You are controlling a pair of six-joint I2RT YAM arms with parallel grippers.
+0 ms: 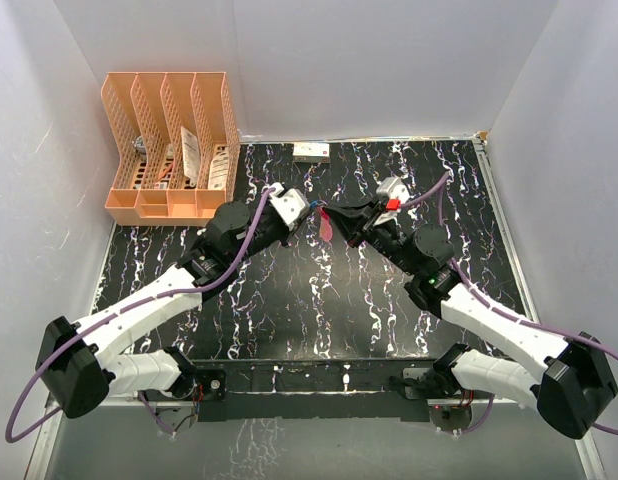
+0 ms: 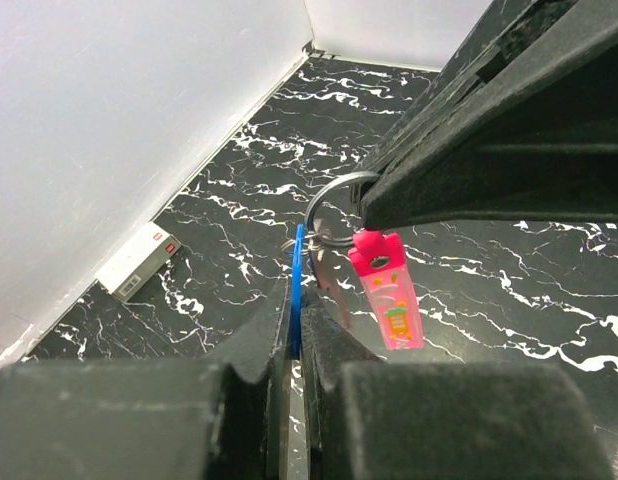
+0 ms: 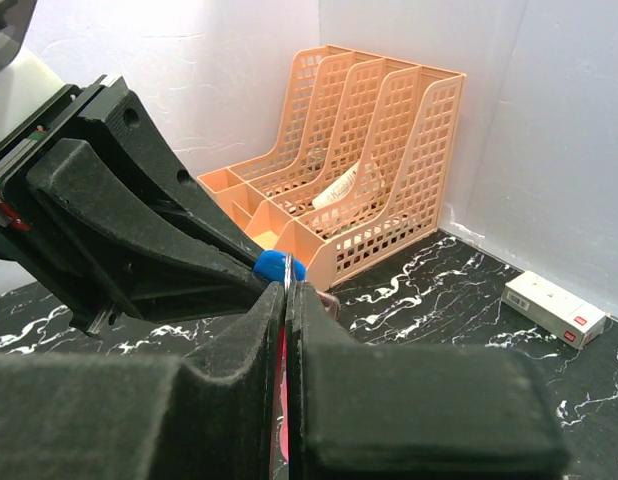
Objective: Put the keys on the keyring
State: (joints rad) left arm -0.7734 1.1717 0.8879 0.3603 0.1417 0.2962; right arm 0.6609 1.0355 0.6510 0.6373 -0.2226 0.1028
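- While both arms meet above the middle of the marbled black table [image 1: 289, 320], the step in hand looks like threading: key and ring are held tip to tip in the air.
- The left gripper [image 2: 297, 335] has its fingers pressed together on the blue key [image 2: 297, 275], edge-on, its far end reaching up to the wire of the ring.
- The right gripper [image 2: 371, 205] is pinched shut on the keyring [image 2: 334, 183], with the red strap tag [image 2: 389, 300] hanging free below the ring, well above the table.
- From the left wrist view the key tip sits just beside or touching the ring; whether it has entered the coil, I cannot tell.
- A dull shape behind the strap may be the silvery key, but it is too unclear to say.
- In my judgement the next move calls for a small, steady slide of the key hole along the ring's split, with the right grip firm so the ring does not twist away.
- The orange file rack [image 3: 369, 150] and the small white box [image 2: 137, 262] stand well apart, by the back wall.
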